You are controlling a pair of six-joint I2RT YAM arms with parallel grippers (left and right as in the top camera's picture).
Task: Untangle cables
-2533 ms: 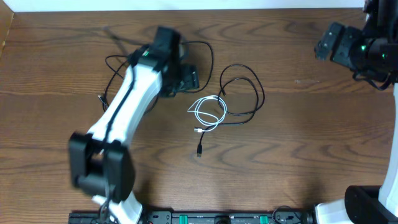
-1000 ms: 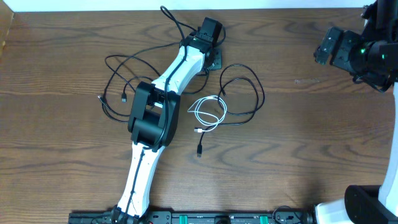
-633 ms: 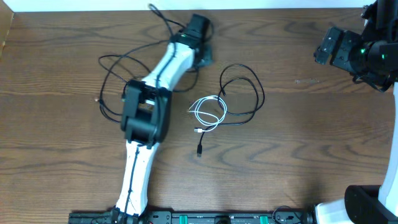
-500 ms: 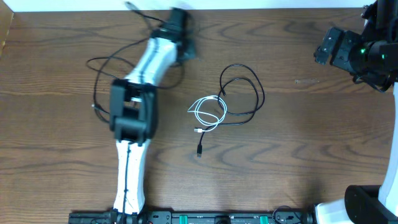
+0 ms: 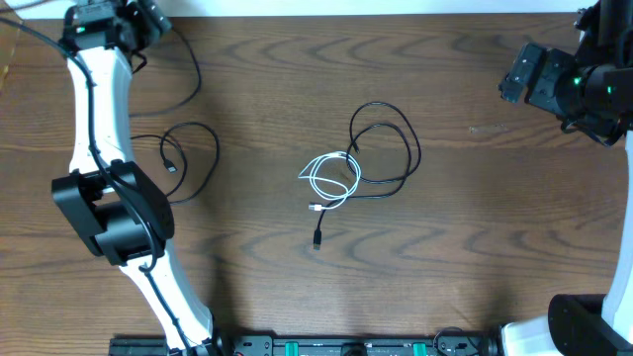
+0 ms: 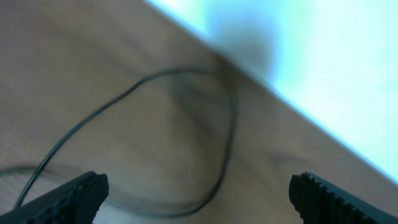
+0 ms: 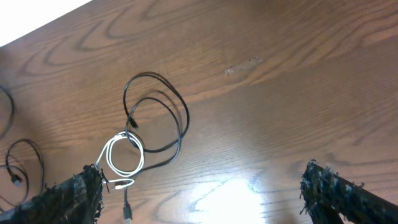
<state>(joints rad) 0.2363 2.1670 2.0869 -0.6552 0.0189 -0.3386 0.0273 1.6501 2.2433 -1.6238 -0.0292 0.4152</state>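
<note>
Separation is partly done: one thin black cord lies alone at the left of the brown wooden worktop, while a second thin black cord and a short white cord overlap at centre (yet to be parted). Left fingers and right fingers are spread, empty.

The right half of the tabletop lies bare from the middle black cable out to the right edge, so passage there is open. At mid-tabletop that cable's loops and the white cable overlap and bar a low sweep. Between them and the left black cable runs a bare strip, front to back. The left arm stretches along the left side to the far corner and closes that flank, with the left black cable's loop just beside it. The right arm hangs over the far right corner, well apart from any cable.
</note>
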